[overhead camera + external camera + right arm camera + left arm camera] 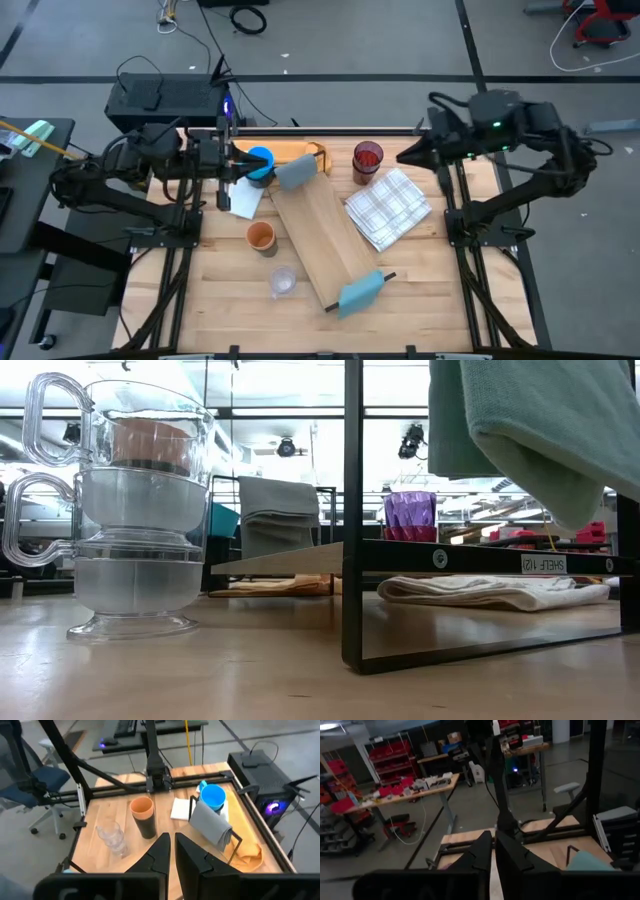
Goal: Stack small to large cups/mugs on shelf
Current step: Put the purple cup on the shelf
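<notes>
The shelf [322, 232], a long pale plank with blue-grey cloth pieces at its ends [361, 291], lies slantwise mid-table. A bright blue mug [260, 160] stands at its far end and also shows in the right wrist view [213, 796]. An orange cup [261, 237] sits in a black cup [144, 817], left of the plank. Stacked clear glasses [283, 282] stand near the front and fill the left of the low view [135, 510]. A purple tumbler [367, 160] stands at the far side. My left gripper [228, 168] is shut and empty beside the blue mug. My right gripper [403, 156] is shut and empty at the far right.
A white checked cloth [388, 208] lies right of the plank. A white folded piece [243, 198] lies by the blue mug. A folded orange-yellow cloth [305, 152] is at the far edge. Black frame posts [352, 510] stand around the table.
</notes>
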Tool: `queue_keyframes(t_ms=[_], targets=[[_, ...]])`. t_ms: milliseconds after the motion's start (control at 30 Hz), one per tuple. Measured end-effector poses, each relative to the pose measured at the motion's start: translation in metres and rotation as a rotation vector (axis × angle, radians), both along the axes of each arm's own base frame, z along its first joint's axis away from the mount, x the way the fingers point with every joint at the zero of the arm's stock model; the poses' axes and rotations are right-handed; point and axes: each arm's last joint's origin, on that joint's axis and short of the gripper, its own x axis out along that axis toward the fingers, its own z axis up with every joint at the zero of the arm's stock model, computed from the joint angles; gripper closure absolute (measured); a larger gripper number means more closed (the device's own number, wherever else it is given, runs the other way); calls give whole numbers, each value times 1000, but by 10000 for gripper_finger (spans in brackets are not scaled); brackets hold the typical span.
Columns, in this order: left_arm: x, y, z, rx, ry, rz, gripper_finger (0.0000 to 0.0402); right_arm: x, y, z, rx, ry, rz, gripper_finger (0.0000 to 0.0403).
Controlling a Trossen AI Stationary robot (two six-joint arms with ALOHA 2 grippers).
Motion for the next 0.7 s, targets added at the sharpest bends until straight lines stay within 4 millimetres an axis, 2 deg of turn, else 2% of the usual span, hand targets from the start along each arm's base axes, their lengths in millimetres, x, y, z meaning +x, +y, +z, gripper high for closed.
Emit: queue_keyframes(t_ms=[200, 300, 533, 700], targets=[[2, 3, -4, -73, 29, 23, 383, 49, -2, -23, 18, 133, -50, 371], [1, 3, -7, -73, 64, 24, 385, 75, -11, -40, -18, 221, -77, 371], [2, 3, -15, -69, 139, 27, 378, 120, -53, -91, -27, 510, -182, 371], [1, 3, -17, -69, 159, 27, 382, 135, -87, -123, -46, 690, -168, 369]])
